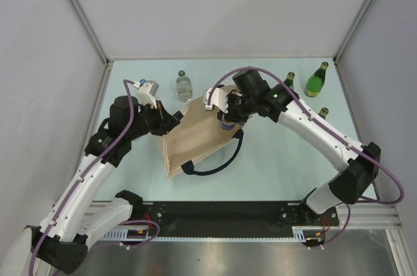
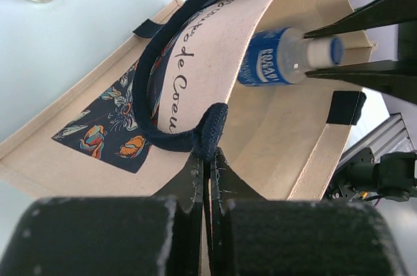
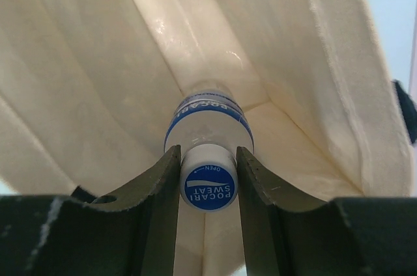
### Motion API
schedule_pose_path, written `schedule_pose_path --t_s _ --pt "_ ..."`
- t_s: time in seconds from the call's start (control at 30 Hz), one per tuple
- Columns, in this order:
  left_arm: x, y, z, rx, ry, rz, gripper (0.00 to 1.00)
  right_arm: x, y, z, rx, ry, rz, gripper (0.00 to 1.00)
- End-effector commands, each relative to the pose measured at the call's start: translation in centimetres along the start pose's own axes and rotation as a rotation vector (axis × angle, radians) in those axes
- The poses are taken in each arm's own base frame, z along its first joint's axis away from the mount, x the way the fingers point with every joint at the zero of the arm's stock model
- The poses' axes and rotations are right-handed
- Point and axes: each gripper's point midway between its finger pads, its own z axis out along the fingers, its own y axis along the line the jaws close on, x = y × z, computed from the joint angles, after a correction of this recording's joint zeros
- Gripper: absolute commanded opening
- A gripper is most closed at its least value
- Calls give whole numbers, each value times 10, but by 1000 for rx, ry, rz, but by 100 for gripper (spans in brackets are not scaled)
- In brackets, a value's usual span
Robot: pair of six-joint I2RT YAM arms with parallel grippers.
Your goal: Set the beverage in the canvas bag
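Lying on its side on the pale green table (image 1: 280, 165), the beige boxy canvas bag (image 1: 195, 139) with navy trim points its open mouth up and toward the near side. One colourful printed panel (image 2: 107, 134) shows on its outer face. Of its two navy handles, one loops loose on the table (image 1: 215, 164) at the bag's near side. The other (image 2: 146, 94) is pinched in the left gripper (image 2: 207, 159), whose fingers are pressed fully together on the strap and hold the upper side of the mouth up.

The right gripper (image 3: 208, 155) reaches into the bag's mouth. Its two fingers stand partly apart and are clamped on the neck of one clear plastic bottle with a blue label and a blue-and-white cap (image 3: 208, 126). The bottle points base-first into the bag. Its body is already past the rim and surrounded by the cream lining, and it stays lifted in the grip.

Four other bottles stand upright on the table outside the bag. One clear glass bottle (image 1: 184, 85) is just beyond the bag, and three green glass bottles (image 1: 316, 79) (image 1: 289, 81) (image 1: 323, 112) are grouped toward the far right.
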Motion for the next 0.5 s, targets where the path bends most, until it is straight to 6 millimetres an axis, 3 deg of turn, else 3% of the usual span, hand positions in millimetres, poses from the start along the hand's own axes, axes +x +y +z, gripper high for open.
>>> schedule_pose_path --t_s 0.0,0.07,0.2,0.27,0.3,0.37,0.4,0.47 --pt "-21 -2 -1 -19 -52 -4 0 -16 -41 3 141 -19 -78 0" --pt "-24 -1 -1 -31 -55 -5 0 -4 -43 16 122 20 -46 0" --pt "-32 9 -2 -98 -57 5 14 13 -48 31 77 55 42 0" --pt "-42 9 -8 -119 -79 18 30 17 -53 36 72 62 62 0" --pt "-46 7 -11 -116 -90 41 46 20 -55 41 65 71 72 0" --pt "-62 -3 -24 -94 -139 74 58 22 -57 45 60 76 82 0" --pt "-68 -7 -30 -86 -159 107 69 23 -57 47 57 77 92 0" --pt "-84 -22 -50 -50 -226 158 78 23 -58 52 47 76 103 0"
